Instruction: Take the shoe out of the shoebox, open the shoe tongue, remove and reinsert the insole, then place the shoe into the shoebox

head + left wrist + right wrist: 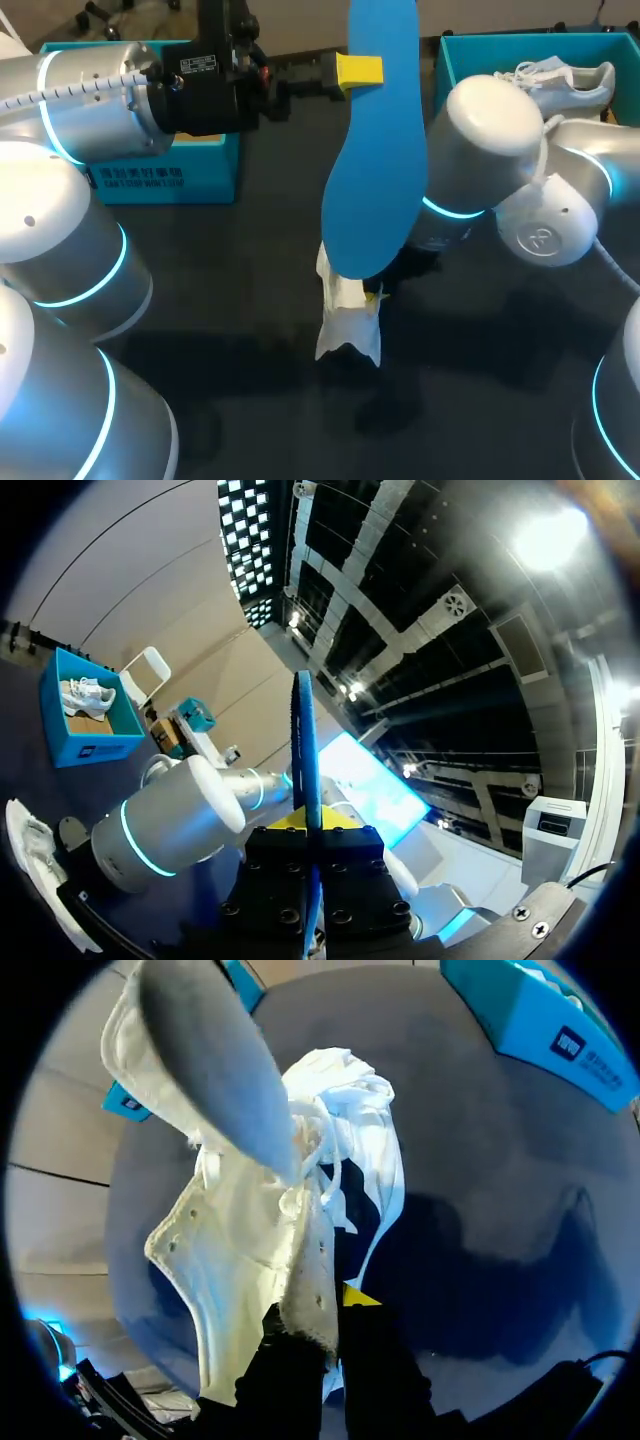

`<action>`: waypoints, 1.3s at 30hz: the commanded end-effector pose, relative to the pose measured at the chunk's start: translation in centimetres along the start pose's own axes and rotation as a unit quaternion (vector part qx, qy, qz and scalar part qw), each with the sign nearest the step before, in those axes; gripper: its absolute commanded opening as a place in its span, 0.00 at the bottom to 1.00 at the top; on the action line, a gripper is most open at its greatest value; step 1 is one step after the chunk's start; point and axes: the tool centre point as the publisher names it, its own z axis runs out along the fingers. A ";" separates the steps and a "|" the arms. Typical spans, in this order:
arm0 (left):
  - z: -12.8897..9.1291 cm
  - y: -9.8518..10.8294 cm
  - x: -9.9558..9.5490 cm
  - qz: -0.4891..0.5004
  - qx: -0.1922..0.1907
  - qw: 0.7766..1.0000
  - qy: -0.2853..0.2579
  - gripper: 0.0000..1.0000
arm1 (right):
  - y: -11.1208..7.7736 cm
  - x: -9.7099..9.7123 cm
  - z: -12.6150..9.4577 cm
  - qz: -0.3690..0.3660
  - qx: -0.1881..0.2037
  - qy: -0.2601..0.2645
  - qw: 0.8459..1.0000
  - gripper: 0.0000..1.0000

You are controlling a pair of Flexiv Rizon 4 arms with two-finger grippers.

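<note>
Insole (368,170), wide end toward shoe (348,322)

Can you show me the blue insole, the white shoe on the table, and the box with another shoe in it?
blue insole (372,170): head view, middle of its flat blue face.
white shoe (350,325): head view, its white upper below the insole.
shoebox (452,58): head view, its teal left wall.

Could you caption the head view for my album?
Left gripper holds up the blue insole while right gripper grips the white shoe.

Blue insole (370,150), white shoe (348,322)
</note>
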 end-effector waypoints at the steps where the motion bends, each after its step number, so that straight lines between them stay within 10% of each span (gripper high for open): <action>1: 0.1 0.1 0.0 0.000 0.000 1.000 -0.001 0.00 | 0.8 0.5 0.0 -0.015 0.001 -0.014 1.000 0.00; 29: 0.1 0.1 0.0 0.000 0.000 1.000 -0.001 0.00 | 1.1 -0.5 2.4 0.015 0.013 -0.011 1.000 0.00; 31: 0.1 0.1 0.0 0.000 0.000 1.000 -0.001 0.00 | 0.9 -0.4 2.2 0.017 0.011 -0.004 1.000 0.48; 32: 0.1 0.1 0.0 0.000 0.000 1.000 -0.001 0.00 | 0.8 -0.4 2.0 0.018 0.010 -0.003 1.000 1.00; 39: 0.1 0.1 0.0 0.000 0.000 1.000 -0.001 0.00 | 0.4 0.3 -0.4 0.011 0.023 0.038 0.999 1.00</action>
